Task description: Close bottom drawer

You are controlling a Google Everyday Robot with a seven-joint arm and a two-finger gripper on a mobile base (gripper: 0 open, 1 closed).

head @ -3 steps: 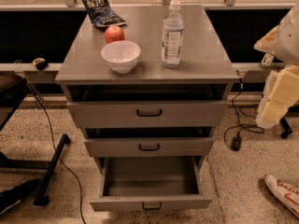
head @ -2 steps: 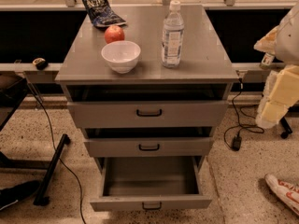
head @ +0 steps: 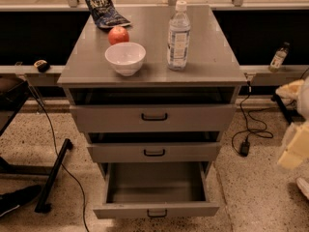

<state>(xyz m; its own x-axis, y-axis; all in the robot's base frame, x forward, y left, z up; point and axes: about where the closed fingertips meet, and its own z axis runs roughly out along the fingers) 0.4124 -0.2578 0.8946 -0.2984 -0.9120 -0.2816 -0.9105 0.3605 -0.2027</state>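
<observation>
The bottom drawer (head: 155,210) of the grey metal cabinet (head: 212,74) is pulled far out. Its inside is bare, and its shallow front carries a small black bar handle (head: 157,213). The middle drawer (head: 154,152) and the taller top drawer (head: 154,117) above it each stand out a little, with a dark gap above each front. My gripper (head: 293,146) shows as cream-coloured parts at the right edge of the view. It is well to the right of the cabinet, a little higher than the cabinet top, and touches nothing.
On the cabinet top stand a white bowl (head: 125,58), a red apple (head: 118,35), a water bottle (head: 178,36) and a dark snack bag (head: 106,11). A small bottle (head: 278,57) sits on the right ledge. Cables (head: 246,129) lie on the floor to the right and a black stand leg (head: 53,175) to the left.
My arm has dropped lower and moved toward the right edge, uncovering the small bottle on the right ledge. The drawers have not moved.
</observation>
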